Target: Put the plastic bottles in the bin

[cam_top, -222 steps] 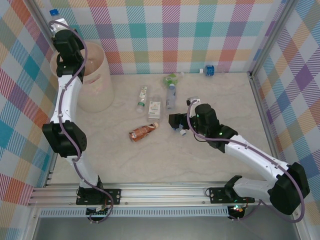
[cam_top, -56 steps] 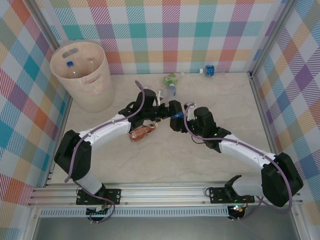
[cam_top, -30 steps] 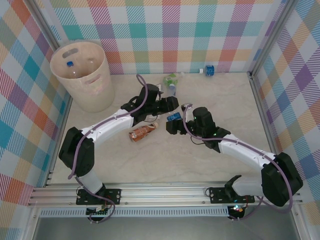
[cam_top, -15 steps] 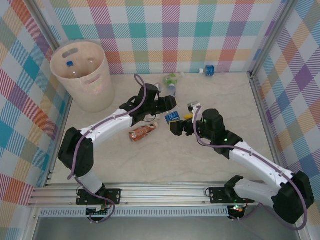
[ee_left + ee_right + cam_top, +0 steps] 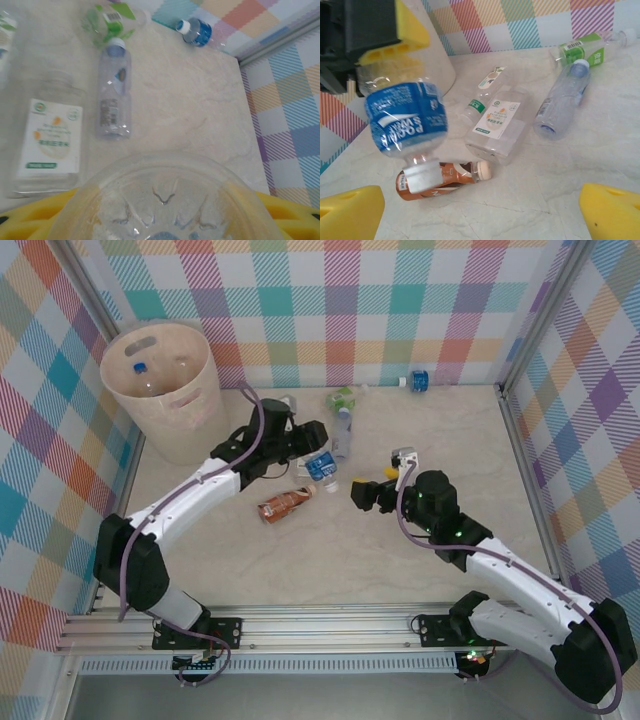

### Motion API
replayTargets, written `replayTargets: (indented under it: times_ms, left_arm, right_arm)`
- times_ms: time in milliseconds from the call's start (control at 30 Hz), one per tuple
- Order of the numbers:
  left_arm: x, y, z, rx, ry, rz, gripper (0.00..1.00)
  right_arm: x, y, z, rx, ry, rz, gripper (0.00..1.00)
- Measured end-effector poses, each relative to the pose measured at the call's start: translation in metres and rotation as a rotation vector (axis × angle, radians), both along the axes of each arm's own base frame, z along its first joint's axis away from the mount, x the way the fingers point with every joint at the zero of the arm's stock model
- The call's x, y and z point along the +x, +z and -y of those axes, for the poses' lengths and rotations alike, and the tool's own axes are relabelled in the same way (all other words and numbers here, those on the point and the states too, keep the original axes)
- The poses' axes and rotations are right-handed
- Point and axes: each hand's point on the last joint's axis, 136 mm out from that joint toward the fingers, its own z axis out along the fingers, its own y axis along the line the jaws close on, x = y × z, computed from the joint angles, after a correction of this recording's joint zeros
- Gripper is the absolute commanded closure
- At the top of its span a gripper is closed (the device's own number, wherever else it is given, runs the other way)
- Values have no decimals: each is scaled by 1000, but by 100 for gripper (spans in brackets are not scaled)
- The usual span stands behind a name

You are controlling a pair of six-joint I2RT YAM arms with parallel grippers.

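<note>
My left gripper [image 5: 308, 446] is shut on a clear bottle with a blue label [image 5: 321, 468], held above the table with its cap down; its base [image 5: 165, 200] sits between the yellow pads. The right gripper [image 5: 366, 488] stands open and empty to its right, its fingers [image 5: 350, 210] spread wide, facing the held bottle [image 5: 405, 122]. On the table lie a brown bottle [image 5: 445, 177], a square white-labelled bottle [image 5: 502, 122], a clear bottle with a pale blue cap [image 5: 562, 100] and a green-labelled bottle [image 5: 585, 47]. The beige bin [image 5: 195, 430] stands at the back left with bottles inside.
A small blue bottle [image 5: 415, 380] lies against the back wall. Checked walls close in the table on three sides. Bare tabletop [image 5: 340, 560] stretches in front of the arms and at the right.
The right gripper has let go of the blue-label bottle and drawn back to the right. The left gripper now holds that bottle and has carried it leftward.
</note>
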Motion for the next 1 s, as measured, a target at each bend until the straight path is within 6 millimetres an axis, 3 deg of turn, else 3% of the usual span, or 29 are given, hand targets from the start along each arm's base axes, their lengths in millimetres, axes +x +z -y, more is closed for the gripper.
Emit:
replayTargets:
  times_ms: [267,833,1000]
  left_arm:
    - [2,45,-40,59,74,98,43]
    - [17,201,-139,211,345,476,41]
    - [28,233,-169,281,446,586,40]
  right_arm:
    - [4,0,6,-4,-41,2,0]
    - [7,-3,9,-3,-68,4,0]
    - [6,-3,8,-2,-62,4,0]
